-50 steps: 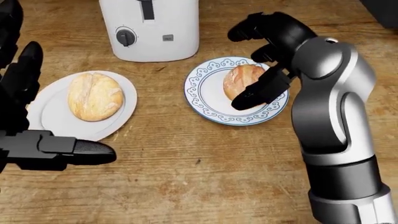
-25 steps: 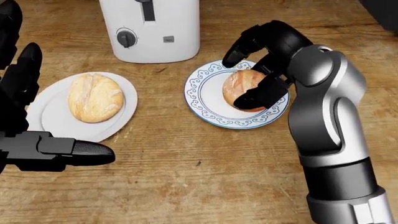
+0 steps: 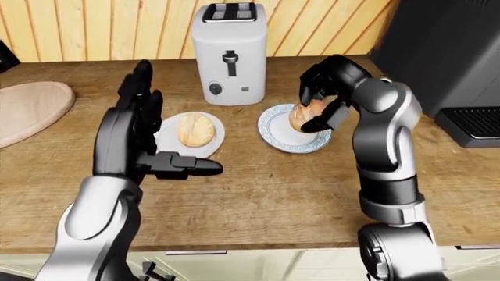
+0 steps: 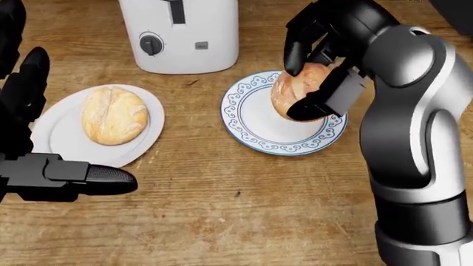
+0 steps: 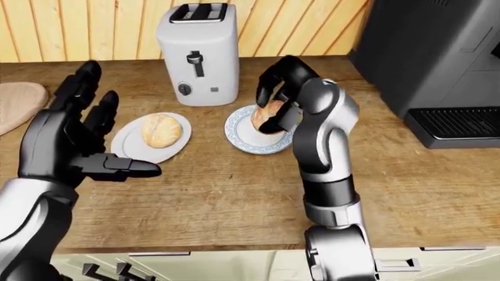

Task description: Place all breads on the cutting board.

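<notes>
Head view: since 0.5 s ago the right hand has closed on the bread roll and raised it, so the centre of the blue-patterned plate now shows bare; roll appears clear of the plate, fingers clamped w/ thumb below. Judged: first pick done, left-hand pick of the second roll comes next; cutting board lies at approx. 9 o'clock of the toaster, well apart. Second roll sits untouched on the white plate, at 9 o'clock of the held one. Left hand hangs w/ fingers spread, empty. Rolls: round, golden, floury crust.
</notes>
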Controlling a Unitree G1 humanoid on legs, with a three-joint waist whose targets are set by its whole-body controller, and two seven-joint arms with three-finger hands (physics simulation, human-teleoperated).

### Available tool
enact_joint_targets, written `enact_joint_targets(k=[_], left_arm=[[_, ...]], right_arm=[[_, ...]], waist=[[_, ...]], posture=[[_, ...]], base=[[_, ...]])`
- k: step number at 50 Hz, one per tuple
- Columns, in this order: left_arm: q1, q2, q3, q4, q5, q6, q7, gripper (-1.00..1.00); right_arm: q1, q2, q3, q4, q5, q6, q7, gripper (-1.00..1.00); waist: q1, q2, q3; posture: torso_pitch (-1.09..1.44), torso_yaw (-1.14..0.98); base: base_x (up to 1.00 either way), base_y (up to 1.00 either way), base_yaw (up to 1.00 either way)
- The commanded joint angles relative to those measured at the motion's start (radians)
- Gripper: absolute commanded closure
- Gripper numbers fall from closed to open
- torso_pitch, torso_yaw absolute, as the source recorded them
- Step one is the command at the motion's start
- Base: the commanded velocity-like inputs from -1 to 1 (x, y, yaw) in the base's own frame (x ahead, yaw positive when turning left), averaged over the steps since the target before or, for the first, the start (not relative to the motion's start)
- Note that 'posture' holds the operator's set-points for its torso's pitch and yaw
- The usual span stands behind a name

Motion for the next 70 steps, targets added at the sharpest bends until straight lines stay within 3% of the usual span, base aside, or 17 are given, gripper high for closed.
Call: enact_joint_targets(k=[1, 11, 18, 23, 26, 30, 36, 38, 46, 57, 64, 70], left_arm=[[-0.029, 0.01, 0.008, -0.022, 0.004, -0.02, 0.003, -1.0], [-0.152, 0.07, -0.023, 0.051, 0.041, 0.067, -0.009, -1.0], [-0.286, 0.189, -0.124, 0.163, 0.129, 0.231, -0.104, -1.0], [-0.347, 0.224, -0.155, 0.244, 0.233, 0.212, -0.184, -1.0], [-0.354, 0.243, -0.201, 0.298, 0.306, 0.178, -0.241, -1.0], [-0.368, 0.253, -0.238, 0.425, 0.444, 0.022, -0.338, -1.0], [-0.387, 0.195, -0.247, 0.549, 0.672, -0.169, -0.504, -1.0], [-0.394, 0.153, -0.227, 0.572, 0.739, -0.2, -0.548, -1.0], [-0.401, 0.086, -0.17, 0.674, 0.88, -0.349, -0.62, -1.0], [-0.389, 0.057, -0.144, 0.726, 0.907, -0.411, -0.639, -0.98], [-0.392, 0.05, -0.137, 0.786, 0.875, -0.451, -0.586, -0.76], [-0.385, 0.046, -0.14, 0.822, 0.856, -0.476, -0.55, -0.71]], right_arm=[[-0.038, -0.016, -0.017, -0.058, 0.001, 0.011, 0.012, 0.98], [-0.042, -0.056, -0.04, -0.176, 0.05, 0.091, 0.052, 1.0], [-0.035, -0.054, -0.031, -0.175, 0.074, 0.084, 0.024, 1.0], [-0.029, -0.054, -0.03, -0.175, 0.082, 0.08, 0.017, 1.0], [-0.031, -0.059, -0.036, -0.164, 0.091, 0.073, 0.008, 1.0], [-0.032, -0.066, -0.036, -0.169, 0.097, 0.075, 0.006, 1.0], [-0.028, -0.072, -0.04, -0.16, 0.112, 0.064, -0.01, 1.0], [-0.027, -0.072, -0.039, -0.163, 0.114, 0.067, -0.011, 1.0], [-0.017, -0.074, -0.042, -0.158, 0.127, 0.057, -0.027, 1.0], [-0.009, -0.077, -0.046, -0.138, 0.145, 0.042, -0.049, 1.0], [0.0, -0.079, -0.049, -0.13, 0.164, 0.04, -0.065, 1.0], [0.007, -0.085, -0.053, -0.123, 0.175, 0.035, -0.074, 1.0]], waist=[[-0.001, 0.001, -0.025], [-0.001, -0.001, -0.022], [-0.002, 0.003, -0.02], [-0.002, 0.005, -0.021], [-0.003, 0.004, -0.021], [-0.001, 0.0, -0.022], [0.0, -0.008, -0.025], [0.001, -0.011, -0.026], [0.0, -0.018, -0.028], [0.001, -0.019, -0.029], [0.002, -0.02, -0.03], [0.003, -0.02, -0.031]], posture=[[0.0, 0.0], [0.0, 0.0], [0.0, 0.0], [0.0, 0.0], [0.0, 0.0], [0.0, 0.0], [0.0, 0.0], [0.0, 0.0], [0.0, 0.0], [0.0, 0.0], [0.0, 0.0], [0.0, 0.0]], base=[[0.0, 0.0, 0.0], [0.0, 0.0, 0.0], [0.0, 0.0, 0.0], [0.0, 0.0, 0.0], [0.0, 0.0, 0.0], [0.0, 0.0, 0.0], [0.0, 0.0, 0.0], [0.0, 0.0, 0.0], [0.0, 0.0, 0.0], [0.0, 0.0, 0.0], [0.0, 0.0, 0.0], [0.0, 0.0, 0.0]])
